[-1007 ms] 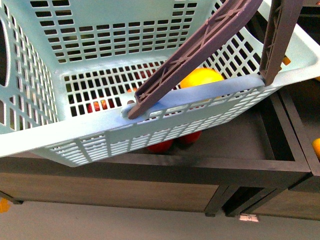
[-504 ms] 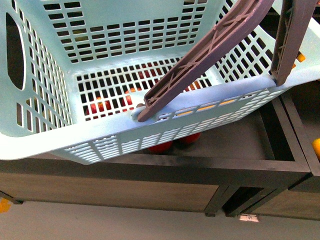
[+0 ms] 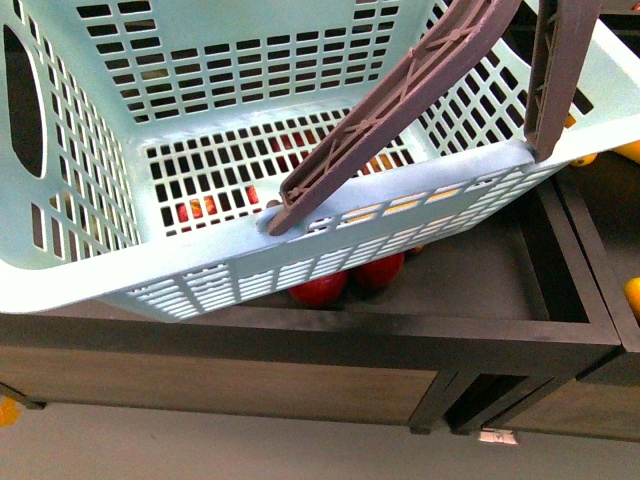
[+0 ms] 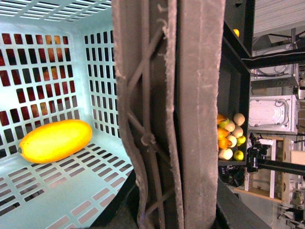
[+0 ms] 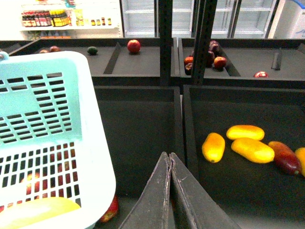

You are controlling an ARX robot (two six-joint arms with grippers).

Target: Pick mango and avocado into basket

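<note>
The turquoise basket (image 3: 90,275) hangs tilted over the dark fruit trays and fills the front view. Its brown-grey handles (image 3: 400,100) rise to the upper right. My left gripper (image 4: 171,205) is shut on the handle bars (image 4: 190,95), which fill the middle of its view. One yellow mango (image 4: 55,140) lies on the basket floor, and shows through the wall as the mango (image 5: 38,212) in the right wrist view. My right gripper (image 5: 169,160) is shut and empty beside the basket (image 5: 90,143), above a dark tray. A small dark green fruit, seemingly the avocado (image 5: 92,50), sits in a far tray.
Red apples (image 3: 320,288) lie in the tray under the basket. Yellow mangoes (image 5: 213,147) and a reddish one (image 5: 285,157) lie in the tray right of my right gripper. Red fruit (image 5: 134,46) sits in the far trays between black posts (image 5: 164,43). The shelf's front rail (image 3: 400,345) runs below.
The basket has swung and lifted slightly, baring more of the red apples beneath. The mango, seen at the near right wall a second ago, still shows through the slots in the front view.
</note>
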